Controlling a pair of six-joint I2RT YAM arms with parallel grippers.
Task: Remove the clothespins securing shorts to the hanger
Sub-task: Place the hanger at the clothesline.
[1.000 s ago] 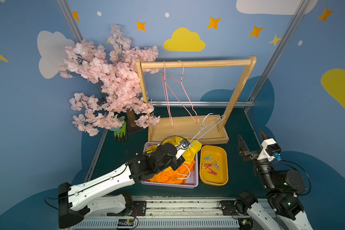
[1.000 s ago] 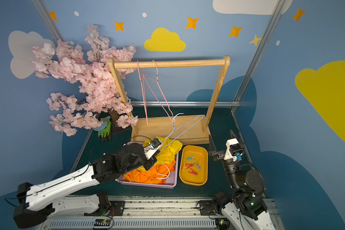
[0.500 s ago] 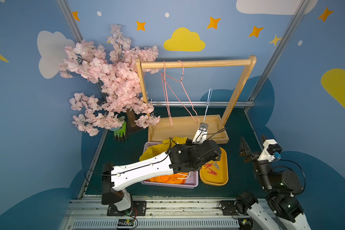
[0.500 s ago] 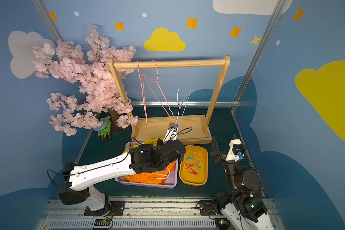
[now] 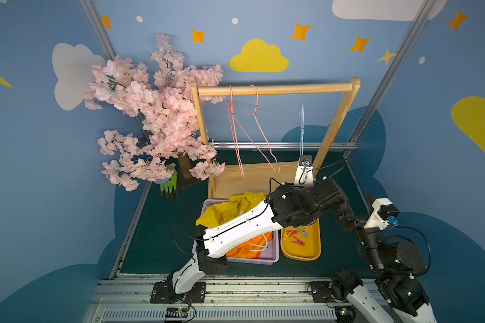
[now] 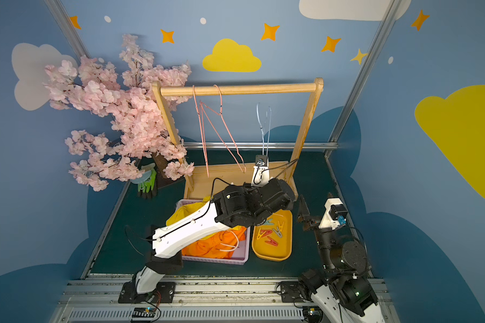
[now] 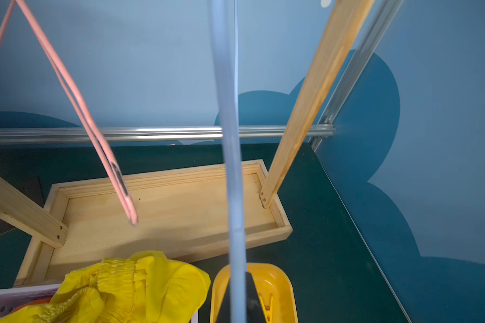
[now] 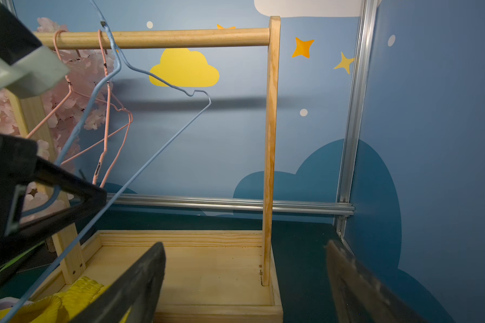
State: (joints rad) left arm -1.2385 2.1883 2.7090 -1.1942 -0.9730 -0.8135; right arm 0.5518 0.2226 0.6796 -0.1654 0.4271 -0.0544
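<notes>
My left gripper is shut on a bare light-blue wire hanger, holding it upright beside the wooden rack's right post; the right wrist view shows the hanger with its hook up by the rod. In both top views its fingers are hidden behind the wrist camera. Several clothespins lie in the yellow tray. Yellow shorts and orange shorts fill the lilac basket. My right gripper stands open and empty to the tray's right.
Two pink wire hangers hang bare on the wooden rack's rod. The rack's box base lies behind the basket and tray. A pink blossom tree and green-and-black gloves stand at the left.
My left arm has swung right from over the basket, lifting the blue hanger from a slant to upright near the rack's right post. The right arm has barely shifted.
</notes>
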